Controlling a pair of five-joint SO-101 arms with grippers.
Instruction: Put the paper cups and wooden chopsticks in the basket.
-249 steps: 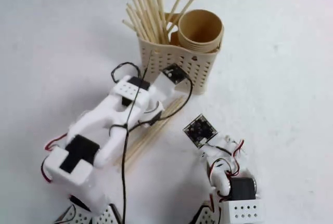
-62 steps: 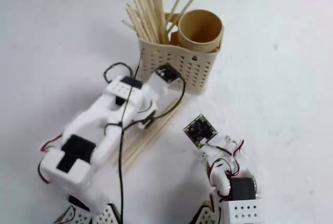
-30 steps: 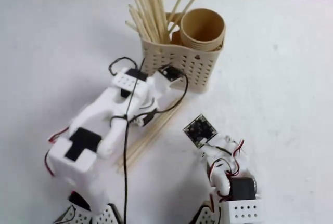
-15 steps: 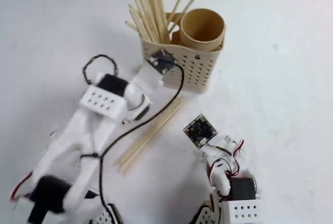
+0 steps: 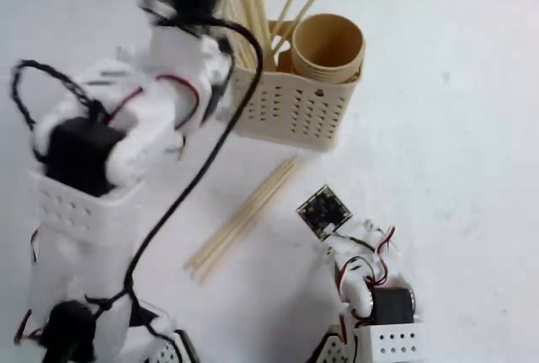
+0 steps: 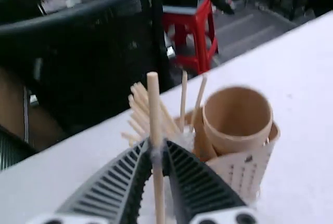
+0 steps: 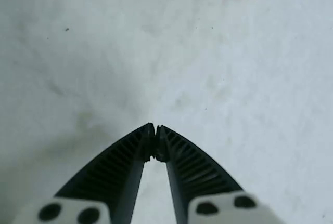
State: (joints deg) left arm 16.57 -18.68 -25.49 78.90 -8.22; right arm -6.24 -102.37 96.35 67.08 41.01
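Low in the high view's frame, the right end effector [image 7: 155, 143] sits shut and empty over the bench [image 5: 438, 127]. Mid-frame, loose chopsticks [image 5: 244, 216] remain lying. Upper left, the left end effector [image 6: 157, 148] has risen off the bench, pinching one chopstick [image 6: 153, 109] beside the basket [image 5: 290, 110] with the paper cups [image 5: 324, 47], likely ready for dropping in.

No legible text, label, brand, number or sign anywhere
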